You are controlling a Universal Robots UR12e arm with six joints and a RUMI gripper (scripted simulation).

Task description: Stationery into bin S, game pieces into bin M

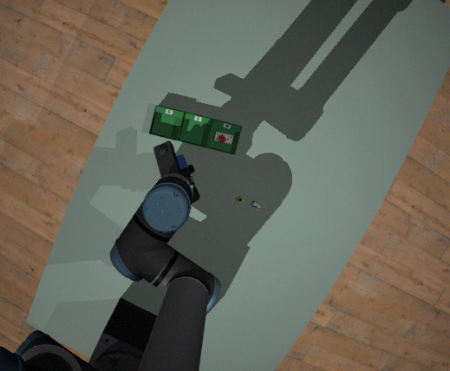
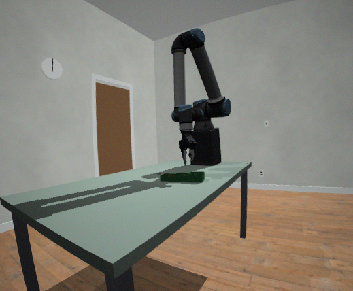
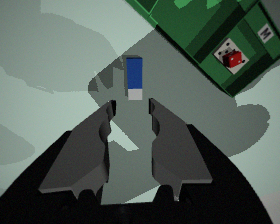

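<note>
A blue eraser with a white end [image 3: 134, 78] lies on the table just ahead of my gripper [image 3: 132, 100]; it also shows in the overhead view [image 1: 181, 162]. The gripper hangs over the table, fingers a little apart with nothing between them; it also shows in the side view [image 2: 188, 160]. A row of three green bins [image 1: 195, 129] stands beyond the eraser. The bin marked M [image 3: 243, 47] holds a playing card and a red die [image 3: 233, 59]. The bin marked S [image 1: 196, 128] is the middle one. A small gold ring-shaped thing [image 1: 239, 199] and a small grey piece [image 1: 256, 205] lie to the right.
The third bin [image 1: 166, 121] is at the left end of the row; I cannot read its label. The arm's elbow and base [image 1: 159, 269] cover the near part of the table. A long arm shadow runs across the far part.
</note>
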